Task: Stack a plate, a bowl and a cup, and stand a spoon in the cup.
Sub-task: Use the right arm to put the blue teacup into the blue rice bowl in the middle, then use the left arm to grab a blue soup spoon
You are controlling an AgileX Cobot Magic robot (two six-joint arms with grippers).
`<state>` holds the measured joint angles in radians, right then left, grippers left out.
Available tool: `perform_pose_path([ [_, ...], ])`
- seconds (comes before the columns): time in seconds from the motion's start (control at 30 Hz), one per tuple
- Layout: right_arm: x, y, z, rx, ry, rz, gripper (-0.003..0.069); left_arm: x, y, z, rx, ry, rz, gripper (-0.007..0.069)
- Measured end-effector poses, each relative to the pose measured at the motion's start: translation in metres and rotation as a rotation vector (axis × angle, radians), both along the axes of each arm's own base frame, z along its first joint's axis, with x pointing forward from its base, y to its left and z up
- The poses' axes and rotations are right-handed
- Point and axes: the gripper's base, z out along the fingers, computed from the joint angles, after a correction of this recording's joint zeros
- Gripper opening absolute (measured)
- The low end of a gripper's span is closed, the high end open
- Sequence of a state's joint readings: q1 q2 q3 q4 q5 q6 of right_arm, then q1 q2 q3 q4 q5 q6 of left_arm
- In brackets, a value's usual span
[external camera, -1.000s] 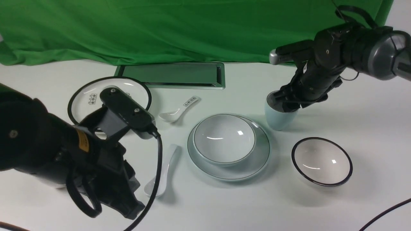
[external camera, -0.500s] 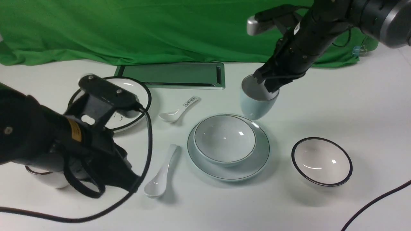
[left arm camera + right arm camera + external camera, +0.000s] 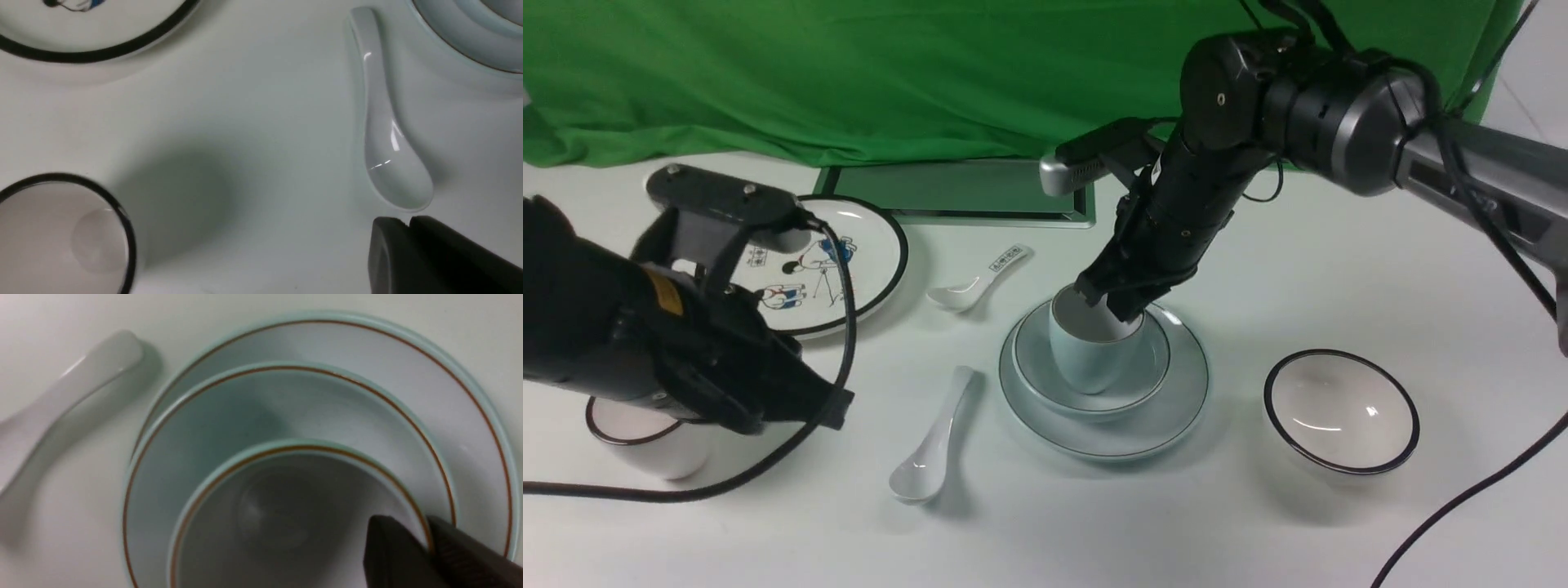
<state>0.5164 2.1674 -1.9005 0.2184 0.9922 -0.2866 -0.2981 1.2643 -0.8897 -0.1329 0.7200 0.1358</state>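
The pale blue plate (image 3: pixel 1176 404) lies mid-table with the pale blue-grey bowl (image 3: pixel 1147 371) on it. My right gripper (image 3: pixel 1115 306) is shut on the rim of the pale blue cup (image 3: pixel 1090 363) and holds it upright inside the bowl; I cannot tell whether it touches the bowl's bottom. The right wrist view shows the cup (image 3: pixel 286 514), bowl (image 3: pixel 229 412), plate (image 3: pixel 461 412) and my right gripper (image 3: pixel 427 539) with one finger inside the rim, one outside. The plain white spoon (image 3: pixel 935 441) lies left of the plate. My left gripper (image 3: pixel 408 222) is shut and empty well above the table, left of the spoon.
A black-rimmed plate with cartoon figures (image 3: pixel 849 261) lies at the back left, a small printed spoon (image 3: pixel 980 282) beside it. A black-rimmed white cup (image 3: pixel 645 433) stands under my left arm. A black-rimmed bowl (image 3: pixel 1339 412) sits at the right. A metal tray (image 3: pixel 964 192) lies by the green cloth.
My right gripper lifted the cup from right of the plate, carried it left and lowered it into the bowl. My left arm drew back to the left, uncovering the cartoon plate.
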Motion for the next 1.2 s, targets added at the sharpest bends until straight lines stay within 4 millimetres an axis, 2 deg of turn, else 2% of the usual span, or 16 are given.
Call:
perform_pose_path([
  [0.1, 0.001, 0.000, 0.000, 0.003, -0.007, -0.001, 0.0091, 0.004, -0.005, -0.008, -0.003, 0.032, -0.011, 0.0043],
  [0.17, 0.002, 0.000, 0.000, -0.003, -0.011, 0.001, 0.0144, 0.010, -0.011, -0.018, 0.008, 0.066, -0.028, 0.0099],
  [0.27, 0.001, -0.002, 0.003, -0.033, 0.005, 0.009, 0.0293, 0.021, -0.024, -0.031, 0.026, 0.110, -0.062, 0.0214],
  [0.33, 0.000, -0.004, 0.014, -0.057, 0.007, 0.017, 0.0388, 0.028, -0.034, -0.036, 0.034, 0.127, -0.090, 0.0288],
  [0.4, -0.002, -0.007, 0.028, -0.076, -0.008, 0.022, 0.0431, 0.035, -0.041, -0.041, 0.040, 0.142, -0.104, 0.0344],
  [0.43, -0.005, -0.012, 0.049, -0.094, -0.038, 0.026, 0.0465, 0.043, -0.050, -0.044, 0.044, 0.148, -0.119, 0.0400],
  [0.47, -0.006, -0.014, 0.057, -0.103, -0.057, 0.027, 0.0473, 0.048, -0.053, -0.046, 0.044, 0.152, -0.121, 0.0417],
  [0.5, -0.011, -0.020, 0.078, -0.106, -0.109, 0.023, 0.0479, 0.056, -0.059, -0.050, 0.042, 0.161, -0.119, 0.0447],
  [0.6, -0.022, -0.032, 0.115, -0.119, -0.203, 0.013, 0.0479, 0.073, -0.066, -0.063, 0.048, 0.190, -0.098, 0.0467],
  [0.73, -0.043, -0.051, 0.162, -0.126, -0.324, -0.008, 0.0475, 0.095, -0.072, -0.087, 0.096, 0.228, -0.066, 0.0442],
  [0.83, -0.054, -0.058, 0.181, -0.118, -0.371, -0.017, 0.0474, 0.104, -0.075, -0.102, 0.115, 0.252, -0.062, 0.0390],
  [0.93, -0.061, -0.066, 0.193, -0.108, -0.396, -0.030, 0.0474, 0.110, -0.078, -0.113, 0.119, 0.260, -0.060, 0.0258],
  [1.0, -0.061, -0.068, 0.194, -0.111, -0.398, -0.038, 0.0474, 0.112, -0.079, -0.111, 0.121, 0.253, -0.069, 0.0129],
  [1.07, -0.060, -0.070, 0.194, -0.115, -0.399, -0.043, 0.0474, 0.113, -0.078, -0.106, 0.145, 0.252, -0.088, 0.0083],
  [1.1, -0.060, -0.071, 0.195, -0.115, -0.400, -0.044, 0.0474, 0.114, -0.078, -0.104, 0.150, 0.247, -0.092, 0.0084],
  [1.2, -0.064, -0.074, 0.201, -0.111, -0.415, -0.049, 0.0474, 0.115, -0.075, -0.071, 0.172, 0.175, -0.110, 0.0090],
])
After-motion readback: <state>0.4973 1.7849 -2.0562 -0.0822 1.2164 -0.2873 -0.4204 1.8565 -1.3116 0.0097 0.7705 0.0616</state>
